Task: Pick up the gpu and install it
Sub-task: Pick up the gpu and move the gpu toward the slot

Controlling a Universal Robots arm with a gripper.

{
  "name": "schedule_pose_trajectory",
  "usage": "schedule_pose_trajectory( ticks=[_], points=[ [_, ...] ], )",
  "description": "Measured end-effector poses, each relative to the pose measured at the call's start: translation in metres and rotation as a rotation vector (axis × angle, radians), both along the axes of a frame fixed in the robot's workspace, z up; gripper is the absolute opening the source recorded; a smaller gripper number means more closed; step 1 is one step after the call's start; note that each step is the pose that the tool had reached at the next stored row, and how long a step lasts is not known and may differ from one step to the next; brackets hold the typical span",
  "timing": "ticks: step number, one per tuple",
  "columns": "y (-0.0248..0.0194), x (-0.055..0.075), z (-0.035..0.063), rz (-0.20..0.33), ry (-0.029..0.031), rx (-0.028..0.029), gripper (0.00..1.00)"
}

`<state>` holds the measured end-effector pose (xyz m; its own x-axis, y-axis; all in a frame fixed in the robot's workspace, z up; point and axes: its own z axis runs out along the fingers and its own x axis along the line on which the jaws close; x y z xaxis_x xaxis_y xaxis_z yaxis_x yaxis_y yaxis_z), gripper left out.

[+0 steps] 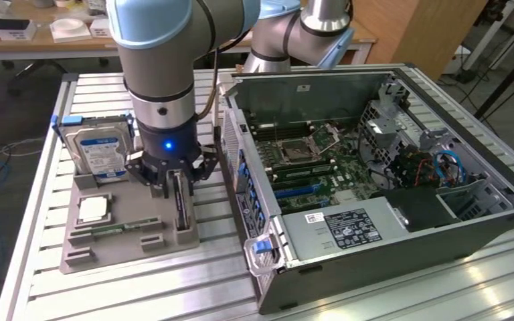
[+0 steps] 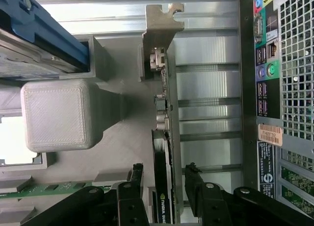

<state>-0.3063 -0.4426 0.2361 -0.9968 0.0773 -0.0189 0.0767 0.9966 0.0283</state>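
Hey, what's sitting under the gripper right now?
The gpu stands on edge in a slot of the grey holder. The open gripper has a finger on either side of it, not touching. The card's lower edge is hidden inside the slot.

Arm (image 1: 158, 60) vertical, pincer (image 1: 179, 182) downward, jaws wide apart.

Bright, even light fell from above the computer case (image 1: 417, 261). Beside the case the table slats (image 1: 150, 294) gave off pale glare, its interior lay dimmer, and the gpu (image 2: 162, 186) near it showed dark against them.
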Motion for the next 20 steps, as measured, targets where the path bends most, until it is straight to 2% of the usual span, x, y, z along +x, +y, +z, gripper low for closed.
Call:
schedule_pose_trajectory(
  ticks=[15,17,18,20],
  points=[
    [0.001,-0.0008,-0.002,0.0,-0.0001,0.0001,0.47],
    [0.001,-0.0008,-0.002,0.0,-0.0001,0.0001,0.45],
    [0.001,-0.0008,-0.002,0.0,-0.0001,0.0001,0.39],
    [0.0009,-0.0008,-0.002,0.0,-0.0001,0.0001,0.39]
  ],
)
